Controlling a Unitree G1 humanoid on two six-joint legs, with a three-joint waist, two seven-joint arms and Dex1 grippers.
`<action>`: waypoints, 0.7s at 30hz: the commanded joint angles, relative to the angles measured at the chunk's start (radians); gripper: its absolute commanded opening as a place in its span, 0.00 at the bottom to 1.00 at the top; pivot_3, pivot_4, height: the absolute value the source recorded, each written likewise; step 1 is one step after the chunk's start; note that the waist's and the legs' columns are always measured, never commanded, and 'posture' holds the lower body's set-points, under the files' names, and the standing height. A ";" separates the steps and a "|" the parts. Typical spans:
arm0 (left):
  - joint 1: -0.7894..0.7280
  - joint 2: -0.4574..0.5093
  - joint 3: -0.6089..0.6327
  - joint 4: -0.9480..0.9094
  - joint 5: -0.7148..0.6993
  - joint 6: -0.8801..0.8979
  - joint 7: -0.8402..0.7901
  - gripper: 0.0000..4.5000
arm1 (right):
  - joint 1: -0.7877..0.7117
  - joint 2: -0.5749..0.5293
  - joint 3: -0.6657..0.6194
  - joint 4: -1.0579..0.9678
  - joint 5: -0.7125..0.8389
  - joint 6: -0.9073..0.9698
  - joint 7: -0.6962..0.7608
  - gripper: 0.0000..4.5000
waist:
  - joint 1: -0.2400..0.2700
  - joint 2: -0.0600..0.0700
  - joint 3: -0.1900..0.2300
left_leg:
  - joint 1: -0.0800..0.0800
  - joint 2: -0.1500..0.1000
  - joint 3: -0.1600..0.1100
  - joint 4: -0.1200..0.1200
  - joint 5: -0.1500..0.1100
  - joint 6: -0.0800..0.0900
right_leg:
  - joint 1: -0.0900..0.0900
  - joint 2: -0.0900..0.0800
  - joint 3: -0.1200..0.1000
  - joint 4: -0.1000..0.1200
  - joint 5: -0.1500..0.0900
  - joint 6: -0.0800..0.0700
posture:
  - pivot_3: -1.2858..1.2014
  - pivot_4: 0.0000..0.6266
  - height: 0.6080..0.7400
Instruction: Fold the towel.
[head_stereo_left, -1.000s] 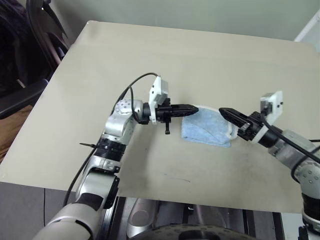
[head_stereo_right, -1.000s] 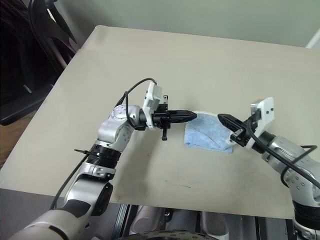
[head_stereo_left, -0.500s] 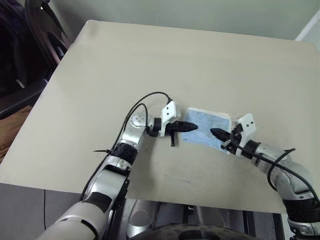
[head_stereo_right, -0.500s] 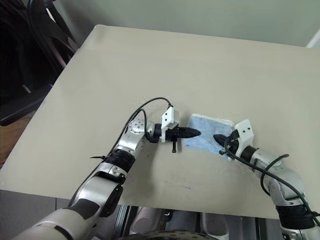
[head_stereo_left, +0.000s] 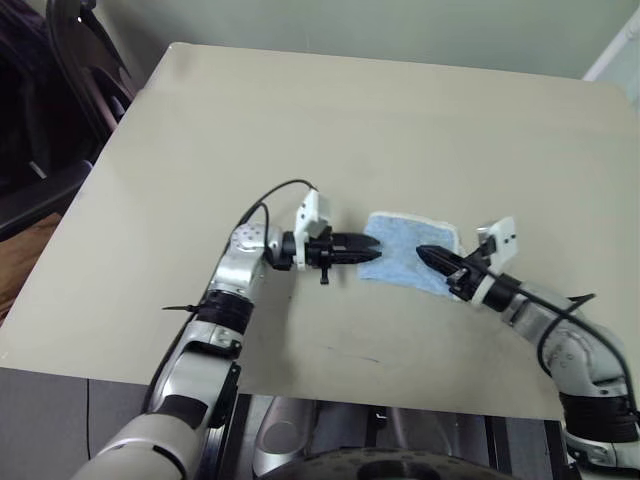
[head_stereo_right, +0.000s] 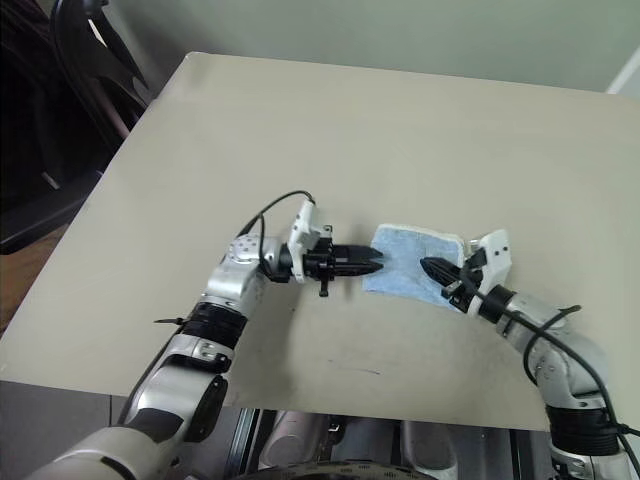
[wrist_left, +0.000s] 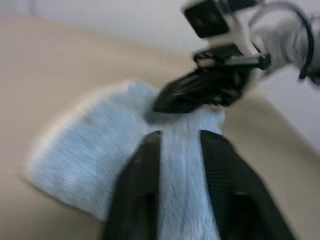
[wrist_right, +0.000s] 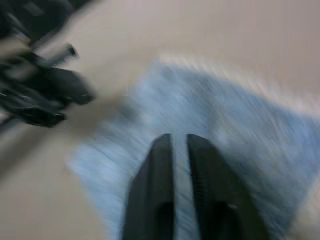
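Note:
The towel is a light blue terry cloth with a whitish edge, lying folded and flat on the beige table. My left gripper points level at the towel's left edge. In the left wrist view its fingers stand apart with the towel showing in the gap. My right gripper reaches in over the towel's right part, and its fingers show a narrow gap above the cloth. Neither holds the towel. The two gripper tips face each other a short way apart.
A dark chair stands off the table's far left corner. The table's front edge runs close below both arms. Bare tabletop lies behind and to the left of the towel.
The towel, held up between both shut grippers a second ago, now lies flat on the table. Both grippers have opened and let go, and the left one has drawn back to the left.

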 joint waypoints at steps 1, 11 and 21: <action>-0.016 0.019 0.036 -0.095 -0.061 0.085 0.008 0.61 | -0.024 -0.071 -0.115 -0.035 0.140 0.083 0.025 0.43 | 0.000 0.000 0.000 | 0.000 0.000 0.000 0.000 0.000 0.000 | 0.000 0.000 0.000 0.000 0.000 0.000 | 0.52 0.24 0.95; 0.041 0.097 0.036 -0.176 -0.030 0.058 0.023 1.00 | -0.137 -0.278 -0.142 0.225 0.224 0.290 0.138 0.99 | -0.001 0.000 0.000 | 0.000 0.000 0.000 -0.002 -0.001 -0.001 | -0.001 0.000 0.000 0.001 -0.003 0.008 | 0.52 0.24 0.95; 0.109 0.103 0.056 -0.210 -0.028 0.027 0.105 1.00 | -0.272 -0.321 0.071 0.471 0.051 0.386 0.248 0.99 | -0.001 0.000 0.000 | 0.000 0.001 0.000 -0.004 -0.001 -0.001 | -0.003 0.000 0.000 0.002 0.000 0.005 | 0.52 0.24 0.95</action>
